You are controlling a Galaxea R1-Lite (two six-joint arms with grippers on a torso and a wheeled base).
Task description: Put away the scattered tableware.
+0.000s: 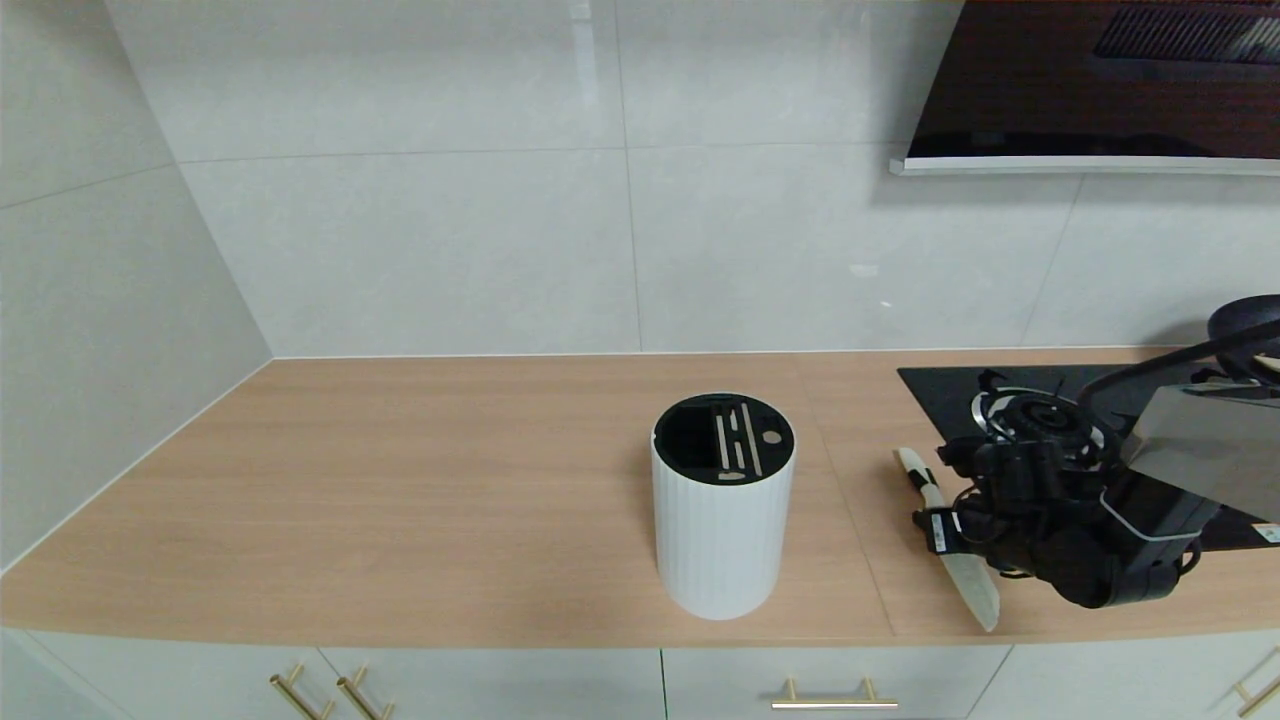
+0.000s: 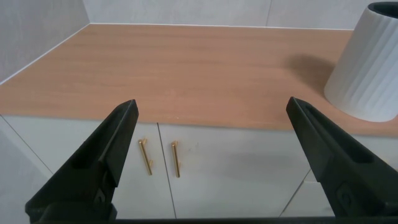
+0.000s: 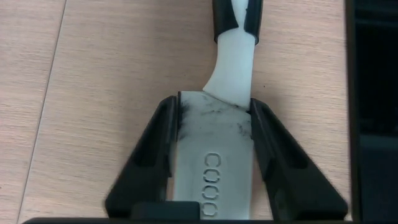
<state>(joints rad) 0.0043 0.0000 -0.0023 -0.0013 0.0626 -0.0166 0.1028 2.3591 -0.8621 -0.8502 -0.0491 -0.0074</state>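
A white knife (image 1: 975,592) with a black-and-white handle lies on the wooden counter (image 1: 450,480), right of the white ribbed knife holder (image 1: 722,505) with a black slotted top. My right gripper (image 1: 950,525) is down over the knife's middle. In the right wrist view its two fingers hug both edges of the blade (image 3: 214,162), and the gripper (image 3: 214,107) is shut on it, with the handle (image 3: 236,18) past the fingertips. My left gripper (image 2: 211,112) hangs open with nothing in it before the counter's front edge, with the holder (image 2: 367,68) off to its side.
A black cooktop (image 1: 950,385) with a burner (image 1: 1040,410) sits just behind the right gripper. A dark range hood (image 1: 1100,90) hangs above. Tiled walls close the back and left. White cabinet doors with gold handles (image 2: 161,155) are below the counter edge.
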